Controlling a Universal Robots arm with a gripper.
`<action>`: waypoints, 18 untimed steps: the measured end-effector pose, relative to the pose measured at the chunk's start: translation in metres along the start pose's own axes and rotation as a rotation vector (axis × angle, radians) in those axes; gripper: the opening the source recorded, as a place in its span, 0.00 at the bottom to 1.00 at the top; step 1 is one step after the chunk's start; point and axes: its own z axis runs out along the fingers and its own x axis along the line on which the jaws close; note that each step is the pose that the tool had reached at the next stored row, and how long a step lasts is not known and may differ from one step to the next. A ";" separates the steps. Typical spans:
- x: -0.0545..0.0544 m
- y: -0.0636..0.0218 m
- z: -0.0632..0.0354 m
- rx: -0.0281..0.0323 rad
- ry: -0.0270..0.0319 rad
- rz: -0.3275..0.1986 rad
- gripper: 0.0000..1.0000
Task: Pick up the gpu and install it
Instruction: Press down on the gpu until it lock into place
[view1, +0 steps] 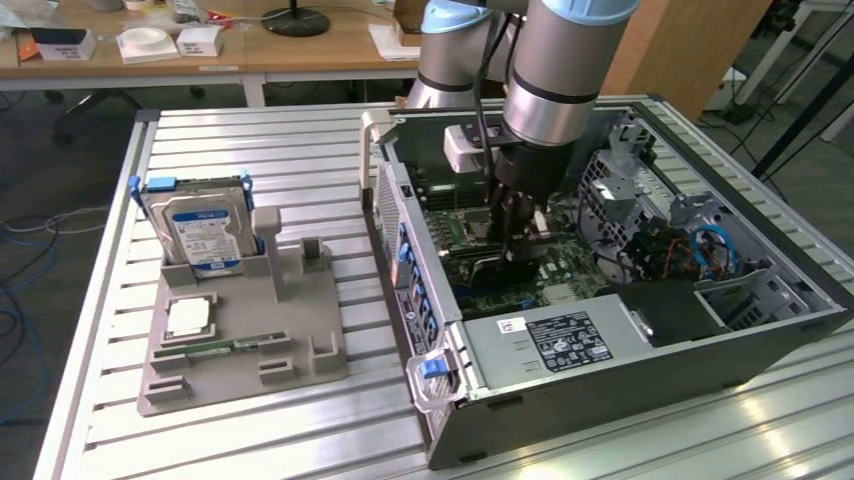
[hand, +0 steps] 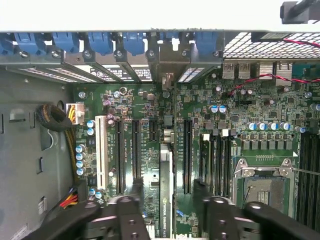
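The open computer case (view1: 614, 330) is lying on the slatted desk (view1: 267, 440), and the arm is reaching down inside it over the green motherboard (hand: 250, 115). The gpu (hand: 165, 200) is standing edge-on in a motherboard slot, sitting between the two fingers (hand: 131, 210) of the claw (hand: 167, 197). The fingers are flanking the card with gaps showing on each side, so the claw is looking released rather than clamped.

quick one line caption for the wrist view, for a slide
Black gripper straddling the thin edge-on green gpu card standing on the green motherboard inside the open computer case.
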 end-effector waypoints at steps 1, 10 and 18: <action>0.000 0.0000 0.0000 -0.0001 -0.0001 0.000 0.50; 0.000 0.0000 0.0000 -0.0001 0.0000 0.000 0.11; 0.000 0.0049 0.0111 0.0001 -0.0025 0.001 0.11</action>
